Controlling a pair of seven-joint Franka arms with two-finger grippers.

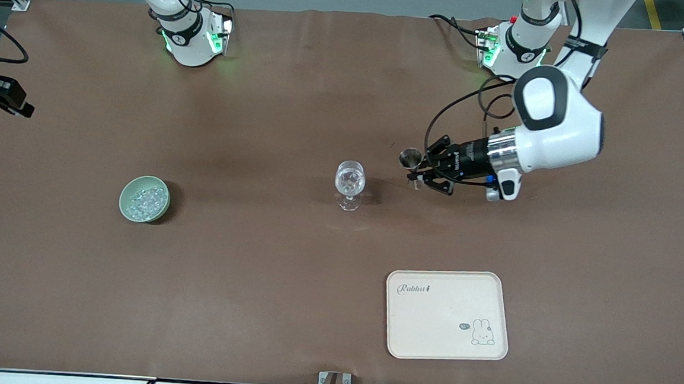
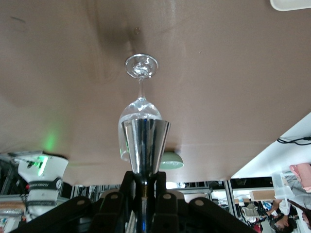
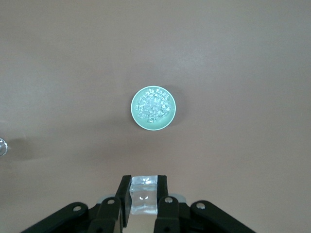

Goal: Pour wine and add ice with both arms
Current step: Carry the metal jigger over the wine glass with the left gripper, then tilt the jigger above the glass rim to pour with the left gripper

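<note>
My left gripper [image 1: 421, 172] is shut on a shiny metal jigger [image 1: 410, 158] and holds it over the table beside the stemmed glass [image 1: 349, 183], toward the left arm's end. In the left wrist view the jigger [image 2: 145, 143] stands between my fingers with the glass [image 2: 140, 108] just past it. My right gripper [image 3: 143, 184] is shut on one clear ice cube [image 3: 143, 195], high over the table, with the green bowl [image 3: 171, 119] of ice [image 3: 153, 107] below. It shows at the left edge of the front view. The bowl [image 1: 129, 207] with the ice [image 1: 145, 198] sits toward the right arm's end.
A cream tray [image 1: 446, 315] with a rabbit drawing lies nearer to the front camera than the glass, toward the left arm's end. Its corner shows in the left wrist view [image 2: 291, 4]. Both arm bases stand along the table's back edge.
</note>
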